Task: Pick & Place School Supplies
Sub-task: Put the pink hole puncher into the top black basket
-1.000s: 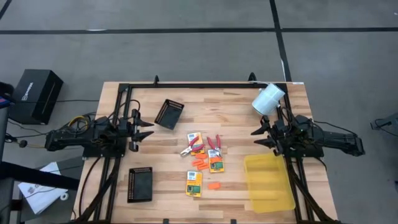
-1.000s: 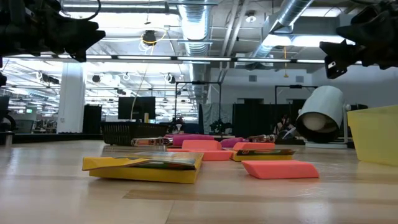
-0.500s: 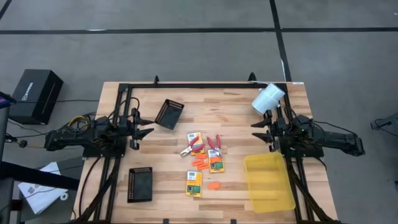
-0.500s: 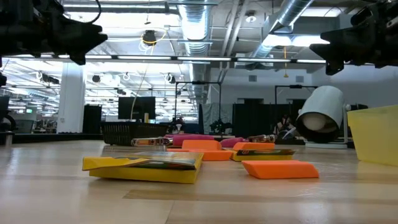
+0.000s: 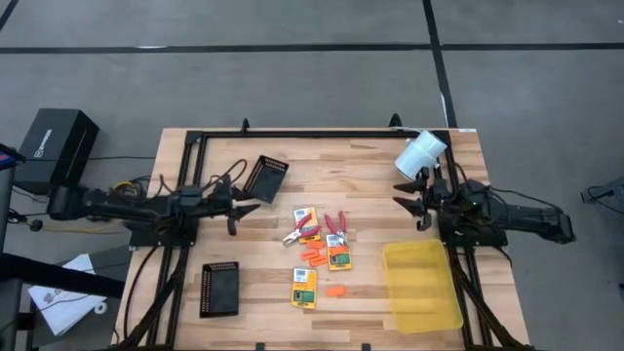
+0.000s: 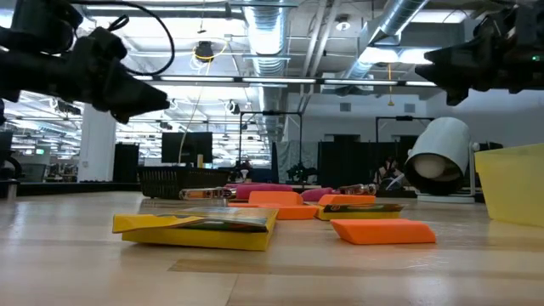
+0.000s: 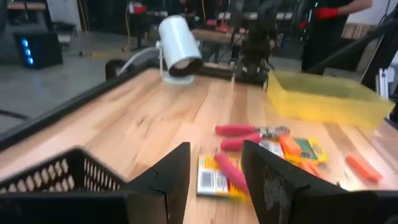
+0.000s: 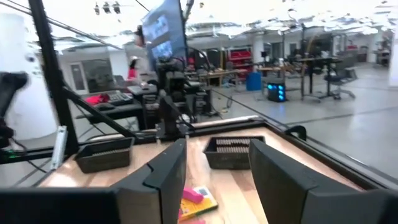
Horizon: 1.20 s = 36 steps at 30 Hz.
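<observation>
Three yellow crayon boxes (image 5: 307,217) (image 5: 338,252) (image 5: 304,288) lie flat at the table's middle. Among them are the pink-handled pliers (image 5: 336,222) (image 5: 296,235) and orange stubby pieces (image 5: 314,256) (image 5: 335,291). My left gripper (image 5: 245,212) hovers open above the table, left of the supplies and pointing at them. In the left wrist view (image 7: 214,180) a crayon box (image 7: 217,180) and pink pliers (image 7: 249,132) lie just ahead of it. My right gripper (image 5: 411,202) hovers open right of the supplies, above the table (image 8: 217,174).
One black mesh tray (image 5: 265,177) stands tilted at far left of centre and another (image 5: 219,289) lies near the front left edge. The translucent yellow bin (image 5: 421,285) sits at near right, and a white lamp (image 5: 419,154) at the far right corner. Bare wood (image 5: 370,175) lies behind the supplies.
My left arm has reached out toward the table's right, bringing its open gripper a little way toward the supplies, and it has dipped lower. My right gripper has edged a little toward the table's far side. The supplies have not moved.
</observation>
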Each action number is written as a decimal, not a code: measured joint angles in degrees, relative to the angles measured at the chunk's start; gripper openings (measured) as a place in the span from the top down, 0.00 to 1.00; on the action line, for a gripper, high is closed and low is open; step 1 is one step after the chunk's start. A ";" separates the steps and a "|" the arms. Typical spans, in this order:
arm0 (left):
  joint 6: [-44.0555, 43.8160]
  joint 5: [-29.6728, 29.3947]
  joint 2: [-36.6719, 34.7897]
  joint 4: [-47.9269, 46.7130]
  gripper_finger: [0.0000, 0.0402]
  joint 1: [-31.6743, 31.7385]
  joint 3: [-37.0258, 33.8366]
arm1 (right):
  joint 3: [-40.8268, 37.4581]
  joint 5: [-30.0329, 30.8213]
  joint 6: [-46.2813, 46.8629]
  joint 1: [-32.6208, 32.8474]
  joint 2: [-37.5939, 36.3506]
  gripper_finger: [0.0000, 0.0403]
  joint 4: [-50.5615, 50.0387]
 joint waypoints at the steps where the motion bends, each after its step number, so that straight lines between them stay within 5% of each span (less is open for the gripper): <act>1: 0.16 0.00 2.76 3.32 0.65 0.00 0.00 | 0.01 0.32 0.02 0.00 0.89 0.59 0.60; 10: 0.36 0.34 24.37 8.82 0.65 0.00 8.39 | 0.53 1.51 -2.80 0.02 13.28 0.62 13.65; 20: 7.13 1.86 38.82 9.54 0.65 0.99 20.86 | 5.99 1.26 -6.53 0.21 33.72 0.65 22.22; 36: -0.28 2.57 52.61 -23.35 0.65 0.79 44.05 | 19.92 0.79 -12.04 0.61 52.52 0.64 24.60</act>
